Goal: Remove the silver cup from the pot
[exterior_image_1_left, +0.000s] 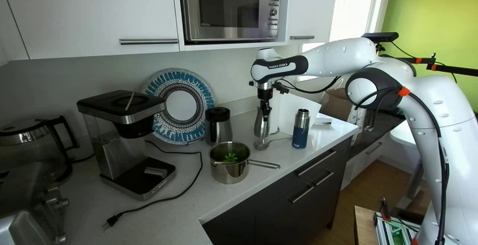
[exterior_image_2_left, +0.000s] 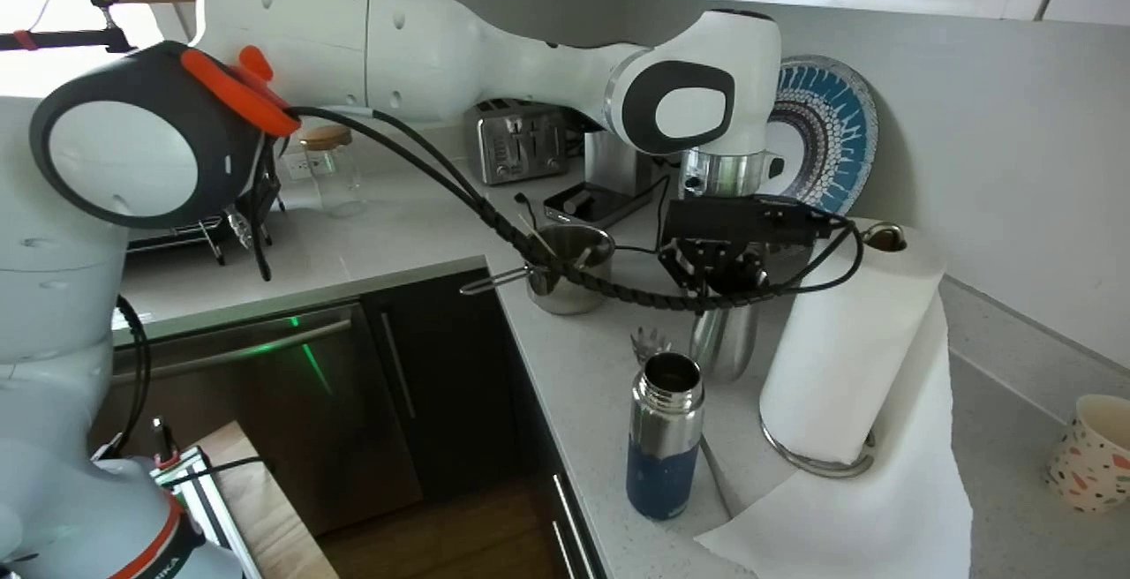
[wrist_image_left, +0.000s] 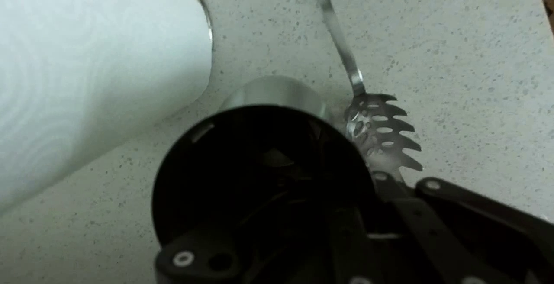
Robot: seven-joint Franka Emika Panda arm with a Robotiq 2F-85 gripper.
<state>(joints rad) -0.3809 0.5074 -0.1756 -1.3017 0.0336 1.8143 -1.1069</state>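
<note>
- Under the gripper (exterior_image_1_left: 264,116), the silver cup (exterior_image_2_left: 726,345): whether pinched or merely straddled cannot be told
- If released tilted, it could be toppled against the slotted server (wrist_image_left: 393,137) below

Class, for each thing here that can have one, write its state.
Round shiny steel pot: uncovered, upright.
Small shiny steel tumbler: mouth up, outside the pot.
Black gripper: at the tumbler's rim; open or shut unclear.
Tall blue-and-steel bottle: uncapped, upright.
White paper-towel roll: partly unrolled.
Slotted steel server: lying down.
Black power plug: unplugged.
Rectangular steel microwave: closed.
Flat dark drawers: closed.
</note>
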